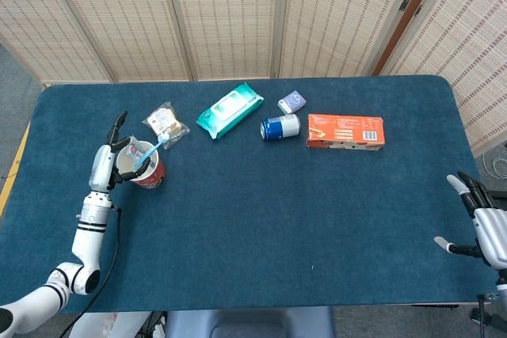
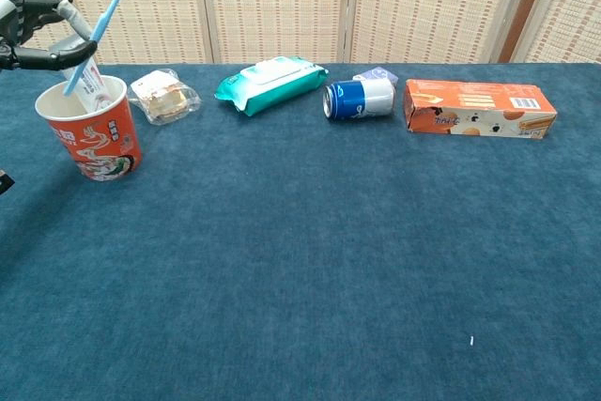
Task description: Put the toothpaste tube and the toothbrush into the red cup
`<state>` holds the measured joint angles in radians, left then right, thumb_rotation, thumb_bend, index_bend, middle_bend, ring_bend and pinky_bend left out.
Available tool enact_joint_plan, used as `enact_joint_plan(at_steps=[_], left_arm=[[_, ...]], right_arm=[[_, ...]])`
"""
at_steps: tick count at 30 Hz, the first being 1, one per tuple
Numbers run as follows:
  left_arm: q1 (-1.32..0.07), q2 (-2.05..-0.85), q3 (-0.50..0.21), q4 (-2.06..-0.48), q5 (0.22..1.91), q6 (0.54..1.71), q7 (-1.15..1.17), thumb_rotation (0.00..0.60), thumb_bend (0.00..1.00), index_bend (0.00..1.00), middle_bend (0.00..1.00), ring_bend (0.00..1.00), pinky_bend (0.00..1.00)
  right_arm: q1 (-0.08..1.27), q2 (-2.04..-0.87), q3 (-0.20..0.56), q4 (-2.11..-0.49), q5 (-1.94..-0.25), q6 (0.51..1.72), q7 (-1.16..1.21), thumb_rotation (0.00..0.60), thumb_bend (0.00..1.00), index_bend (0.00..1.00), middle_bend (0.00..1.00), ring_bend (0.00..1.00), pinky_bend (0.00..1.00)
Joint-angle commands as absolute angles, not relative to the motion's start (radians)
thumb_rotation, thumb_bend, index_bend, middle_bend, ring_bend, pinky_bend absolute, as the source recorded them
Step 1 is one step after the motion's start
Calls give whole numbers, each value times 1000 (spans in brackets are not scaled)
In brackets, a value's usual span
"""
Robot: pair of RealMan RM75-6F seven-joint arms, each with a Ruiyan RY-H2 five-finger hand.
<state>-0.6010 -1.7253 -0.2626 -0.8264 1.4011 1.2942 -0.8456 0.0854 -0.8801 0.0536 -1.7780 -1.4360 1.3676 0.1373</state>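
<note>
While the left hand [image 2: 38, 25] grips the toothpaste tube, the toothbrush's lower end already stands in the red cup [image 2: 91, 133] at far left beside the toothpaste tube [image 2: 87, 82]. Right hand [image 1: 485, 223] idle, fingers spread, grasping nothing.

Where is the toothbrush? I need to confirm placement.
The toothbrush stands tilted in the red cup at the table's left, beside the left hand.

Left hand [image 2: 28, 21] fingers [image 2: 56, 49] touch the toothbrush [image 2: 97, 21] standing in the red cup [image 2: 92, 129].
</note>
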Motion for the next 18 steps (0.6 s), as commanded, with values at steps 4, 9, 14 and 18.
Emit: enact_joint_plan(at_steps=[4, 9, 14, 18], left_arm=[[-597, -1738, -255, -808, 1402, 1293, -866, 600, 385, 532, 0, 0, 0], [-592, -1750, -250, -791, 1401, 1293, -887, 600, 386, 523, 0, 0, 0], [-590, -1763, -247, -769, 1400, 1291, -910, 600, 386, 513, 0, 0, 0], [-589, -1771, -245, -757, 1402, 1292, -923, 600, 386, 510, 0, 0, 0]], right_arm=[[86, -880, 52, -1779, -1436, 1366, 135, 600, 0, 48, 38, 0, 253], [87, -882, 52, -1779, -1436, 1364, 133, 600, 0, 48, 39, 0, 253], [87, -882, 53, -1778, -1435, 1365, 132, 600, 0, 48, 38, 0, 253], [87, -882, 52, -1778, -1436, 1365, 133, 600, 0, 48, 39, 0, 253]])
